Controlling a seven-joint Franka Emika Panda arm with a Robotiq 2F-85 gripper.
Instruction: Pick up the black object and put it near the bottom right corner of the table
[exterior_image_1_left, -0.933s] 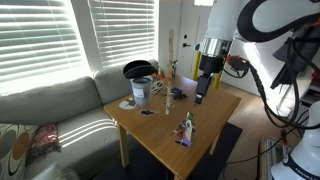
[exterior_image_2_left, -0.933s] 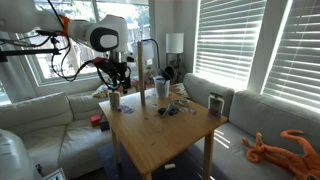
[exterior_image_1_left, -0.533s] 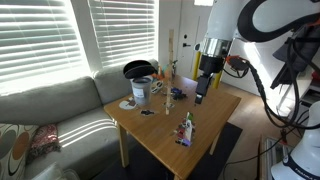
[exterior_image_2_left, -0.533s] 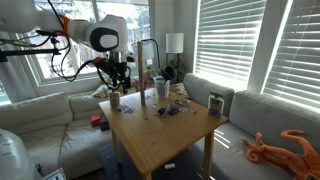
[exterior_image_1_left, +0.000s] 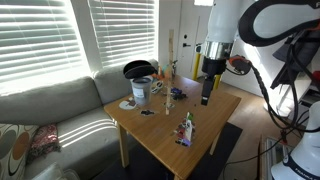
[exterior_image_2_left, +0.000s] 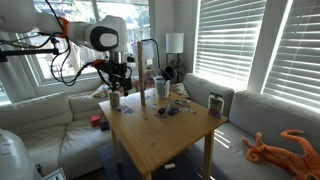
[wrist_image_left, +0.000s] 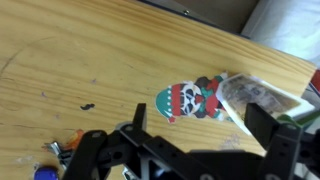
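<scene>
The light-brown wooden table shows in both exterior views (exterior_image_1_left: 195, 125) (exterior_image_2_left: 160, 135). My gripper (exterior_image_1_left: 205, 92) (exterior_image_2_left: 119, 84) hangs just above the table's edge, open and empty. In the wrist view the gripper (wrist_image_left: 200, 125) has its fingers spread on either side of a long red, green and white figure sticker (wrist_image_left: 190, 100). A large black bowl-like object (exterior_image_1_left: 137, 69) stands at the table corner by the sofa, far from the gripper. A tiny black piece (wrist_image_left: 88, 106) lies on the wood. I cannot tell which is the task's black object.
A metal can (exterior_image_1_left: 141, 92), a coaster (exterior_image_1_left: 127, 103), small clutter (exterior_image_1_left: 175, 93) and a small upright toy (exterior_image_1_left: 186, 130) stand on the table. A white-edged picture card (wrist_image_left: 255, 95) lies beside the sticker. A cup (exterior_image_2_left: 115, 100), a bottle (exterior_image_2_left: 160, 88) and sofas surround it.
The gripper has shifted slightly sideways along the table's edge in an exterior view. Nothing on the table has moved.
</scene>
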